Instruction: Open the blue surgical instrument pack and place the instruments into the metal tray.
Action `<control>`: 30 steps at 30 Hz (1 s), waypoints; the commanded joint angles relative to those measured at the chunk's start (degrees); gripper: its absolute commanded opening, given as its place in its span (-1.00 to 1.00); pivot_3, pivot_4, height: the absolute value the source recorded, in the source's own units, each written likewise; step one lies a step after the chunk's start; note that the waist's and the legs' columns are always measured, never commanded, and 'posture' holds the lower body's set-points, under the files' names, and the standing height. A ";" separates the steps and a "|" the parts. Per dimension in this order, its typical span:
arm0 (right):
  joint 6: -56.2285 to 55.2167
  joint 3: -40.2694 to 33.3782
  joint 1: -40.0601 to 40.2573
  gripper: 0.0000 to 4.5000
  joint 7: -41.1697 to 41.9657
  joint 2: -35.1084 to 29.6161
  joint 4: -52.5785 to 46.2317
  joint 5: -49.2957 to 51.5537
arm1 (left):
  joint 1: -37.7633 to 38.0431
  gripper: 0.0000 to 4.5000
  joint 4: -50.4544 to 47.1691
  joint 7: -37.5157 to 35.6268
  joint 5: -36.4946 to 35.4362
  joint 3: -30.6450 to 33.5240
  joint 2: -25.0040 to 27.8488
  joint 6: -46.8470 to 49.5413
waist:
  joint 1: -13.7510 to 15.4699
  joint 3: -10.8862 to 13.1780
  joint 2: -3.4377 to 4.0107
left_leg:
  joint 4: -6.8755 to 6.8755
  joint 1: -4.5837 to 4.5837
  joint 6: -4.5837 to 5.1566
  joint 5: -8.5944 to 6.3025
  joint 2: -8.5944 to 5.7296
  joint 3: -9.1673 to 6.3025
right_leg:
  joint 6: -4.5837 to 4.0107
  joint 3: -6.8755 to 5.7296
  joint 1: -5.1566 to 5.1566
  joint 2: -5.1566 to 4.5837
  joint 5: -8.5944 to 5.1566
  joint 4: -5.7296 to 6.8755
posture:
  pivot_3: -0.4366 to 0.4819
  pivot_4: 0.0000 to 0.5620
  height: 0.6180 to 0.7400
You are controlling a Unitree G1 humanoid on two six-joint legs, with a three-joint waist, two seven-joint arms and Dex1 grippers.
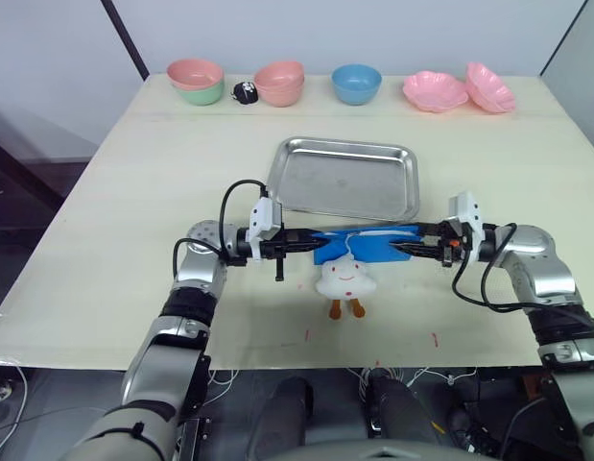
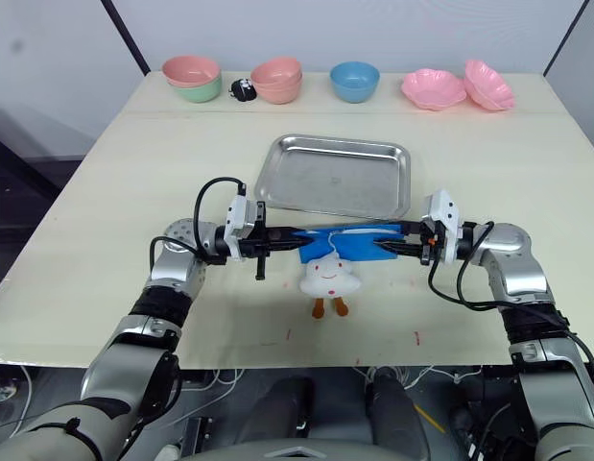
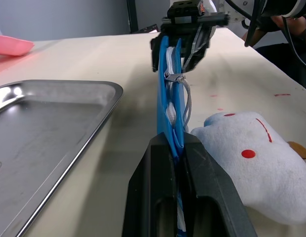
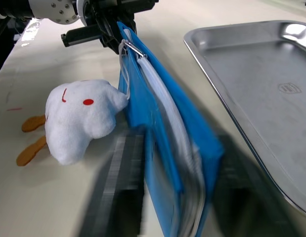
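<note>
The blue surgical instrument pack (image 1: 366, 246) is held on edge just above the table, right in front of the metal tray (image 1: 344, 179). My left gripper (image 1: 312, 240) is shut on its left end, and in the left wrist view the black fingers (image 3: 157, 168) pinch the blue edge (image 3: 168, 94). My right gripper (image 1: 404, 248) is open around the right end. A white plush toy (image 1: 345, 279) hangs by a cord from a metal pull on the pack (image 4: 162, 123). The tray is empty. The instruments are hidden.
Along the table's far edge stand a pink bowl in a green one (image 1: 196, 81), stacked pink bowls (image 1: 280, 83), a blue bowl (image 1: 356, 84) and two pink shell-shaped dishes (image 1: 436, 91). A small black object (image 1: 245, 92) lies between the bowls. The table edge runs close in front of the plush toy.
</note>
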 commanded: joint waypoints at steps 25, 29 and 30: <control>-3.17 -1.32 -0.79 -1.00 1.28 0.36 -0.46 -0.32 | 1.20 0.98 -12.07 -1.68 -3.41 2.81 5.13 8.21 | -0.38 0.03 0.02 | 0.00 -0.04 0.00 0.00 0.03 0.00 | -0.01 0.02 -0.06 0.02 0.00 0.01 | -0.05 -0.47 1.00; -3.39 -1.32 -0.73 -1.00 1.38 0.28 -0.15 -0.36 | 4.19 0.98 -24.02 -1.16 -6.55 2.69 7.06 13.28 | -0.32 0.03 0.03 | 0.00 -0.05 -0.01 0.00 0.10 0.00 | -0.01 0.03 -0.06 0.00 0.00 0.01 | -0.05 -0.47 1.00; -3.47 -1.32 -0.72 -1.00 1.44 0.28 -0.03 -0.35 | 5.12 0.98 -27.89 -1.10 -7.76 2.22 7.58 15.67 | -0.32 0.03 0.03 | 0.00 -0.05 -0.01 0.00 0.10 0.00 | -0.01 0.04 -0.06 -0.01 0.00 0.01 | -0.05 -0.47 1.00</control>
